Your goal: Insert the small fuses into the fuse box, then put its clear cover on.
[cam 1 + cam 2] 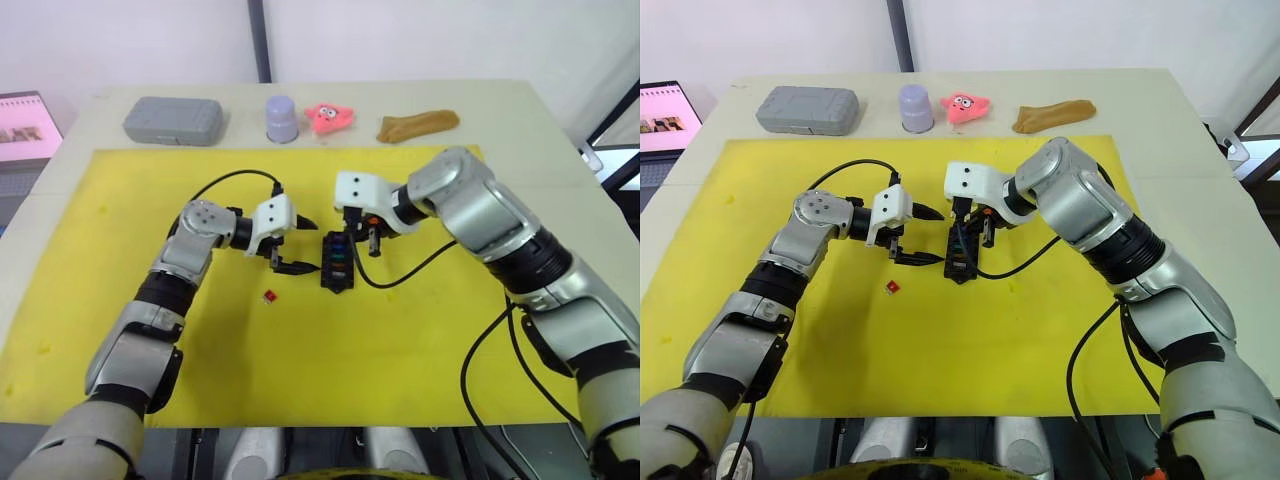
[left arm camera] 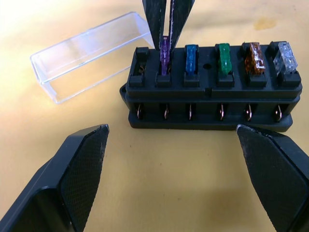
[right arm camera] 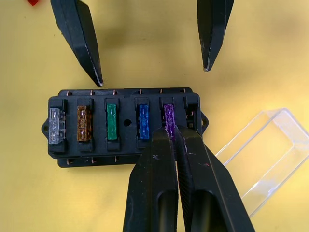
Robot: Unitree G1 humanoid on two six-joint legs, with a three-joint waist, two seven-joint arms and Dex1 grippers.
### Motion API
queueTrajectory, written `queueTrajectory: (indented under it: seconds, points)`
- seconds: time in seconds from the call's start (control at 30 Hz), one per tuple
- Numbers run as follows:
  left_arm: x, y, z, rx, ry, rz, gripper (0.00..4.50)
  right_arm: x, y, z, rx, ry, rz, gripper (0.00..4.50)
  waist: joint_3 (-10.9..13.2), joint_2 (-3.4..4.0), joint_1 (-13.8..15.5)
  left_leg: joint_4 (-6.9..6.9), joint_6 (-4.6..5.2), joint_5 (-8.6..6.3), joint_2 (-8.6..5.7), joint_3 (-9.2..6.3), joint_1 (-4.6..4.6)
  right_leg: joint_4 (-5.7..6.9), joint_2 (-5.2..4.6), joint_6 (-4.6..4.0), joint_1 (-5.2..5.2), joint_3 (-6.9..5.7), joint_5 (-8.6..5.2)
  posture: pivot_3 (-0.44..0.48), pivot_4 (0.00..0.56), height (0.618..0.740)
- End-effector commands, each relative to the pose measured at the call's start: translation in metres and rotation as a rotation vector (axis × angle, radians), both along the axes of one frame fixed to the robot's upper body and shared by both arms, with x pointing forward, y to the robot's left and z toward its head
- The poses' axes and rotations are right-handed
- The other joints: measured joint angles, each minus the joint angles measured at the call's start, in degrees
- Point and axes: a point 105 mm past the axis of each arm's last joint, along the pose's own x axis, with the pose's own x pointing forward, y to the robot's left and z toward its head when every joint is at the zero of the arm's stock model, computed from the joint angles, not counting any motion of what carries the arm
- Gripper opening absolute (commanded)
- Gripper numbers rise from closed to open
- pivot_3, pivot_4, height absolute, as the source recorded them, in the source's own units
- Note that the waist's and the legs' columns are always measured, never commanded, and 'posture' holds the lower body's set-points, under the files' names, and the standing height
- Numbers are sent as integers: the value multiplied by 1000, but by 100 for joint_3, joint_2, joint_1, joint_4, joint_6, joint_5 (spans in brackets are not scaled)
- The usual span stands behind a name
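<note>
**Purple fuse pinched over its slot, five of six filled**

The fuse box (image 3: 124,126), a black ribbed plastic block with scalloped edges, sits mid-mat on the yellow mat (image 1: 420,350). Its row of slots holds a clear grey fuse (image 3: 56,125), an amber fuse (image 3: 84,123), a green fuse (image 3: 112,124), a blue fuse (image 3: 143,122) and a purple fuse (image 3: 168,116); the end slot past the purple one is bare. The right gripper (image 3: 173,135) has its tapered black fingers pressed together on the purple fuse's top edge. The left gripper (image 1: 296,245) hovers just left of the box, fingers spread wide apart, touching nothing. The clear cover (image 2: 89,55), a glossy transparent trough, lies on the mat just right of the box. A tiny red fuse (image 1: 268,296) rests loose on the mat, nearer and to the left. Along the far table edge stand a grey ridged case (image 1: 173,120), a lilac cup (image 1: 282,118), a pink toy (image 1: 330,116) and a brown lumpy piece (image 1: 417,124)
</note>
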Motion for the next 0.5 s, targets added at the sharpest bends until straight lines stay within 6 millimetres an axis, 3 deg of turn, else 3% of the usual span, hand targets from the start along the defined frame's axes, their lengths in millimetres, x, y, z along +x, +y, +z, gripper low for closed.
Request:
queueTrajectory:
  seconds: [0.03,0.5]
  points:
    - [0,-2,11,-18,-46,-10,4432,-3,7,12,39,16,8,0,0,0,-34,0,0,0,0,-1,-1,0,0,0,0,0,0,0,150,740]
    - [0,-4,11,-23,-47,-10,4432,-7,14,26,81,40,0,0,0,0,-69,-1,0,0,-3,-4,-3,0,-4,0,-2,-1,0,0,150,740]
